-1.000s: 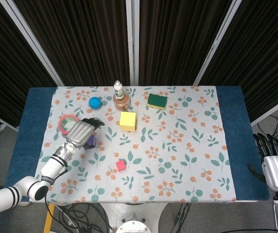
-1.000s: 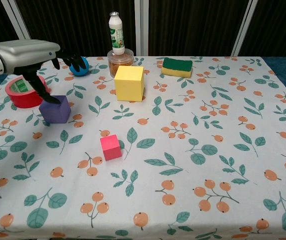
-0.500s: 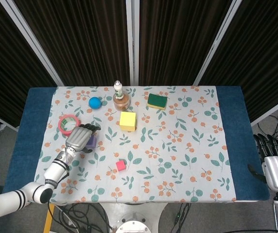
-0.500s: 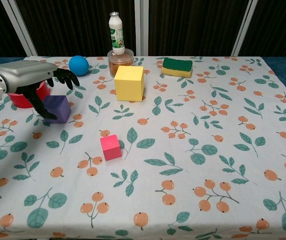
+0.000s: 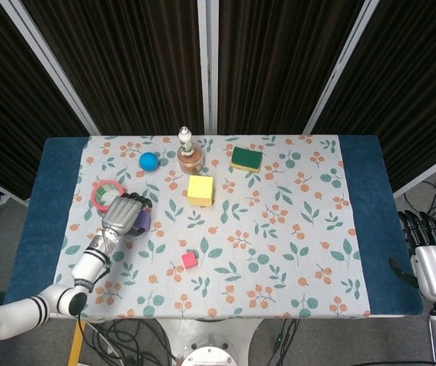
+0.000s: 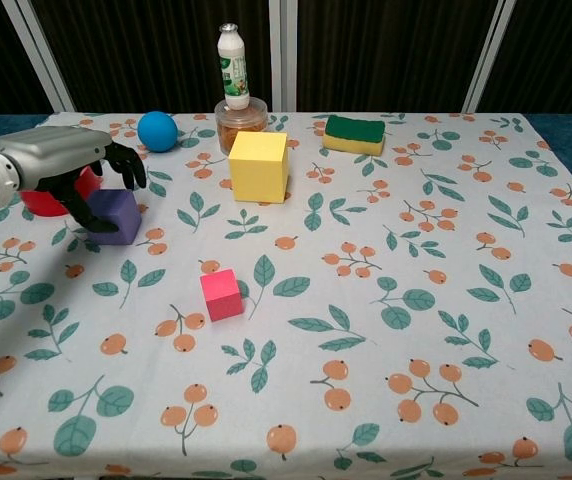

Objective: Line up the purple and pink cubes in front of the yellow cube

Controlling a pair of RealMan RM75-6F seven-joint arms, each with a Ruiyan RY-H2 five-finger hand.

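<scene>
The purple cube sits on the cloth at the left, left of and slightly nearer than the yellow cube. My left hand grips it, fingers curled over its far top edge and thumb against its near side. In the head view the left hand covers most of the purple cube. The small pink cube lies alone nearer to me, in front of the yellow cube and a little left; the pink cube is free. My right hand hangs off the table's right edge, fingers apart, holding nothing.
A red tape roll lies just behind my left hand. A blue ball, a white bottle standing on a brown jar, and a green sponge line the far side. The flowered cloth covers the table.
My left hand has sunk lower and drawn back, and its fingers have curled round the purple cube. The cube has barely shifted. The right hand has not moved.
</scene>
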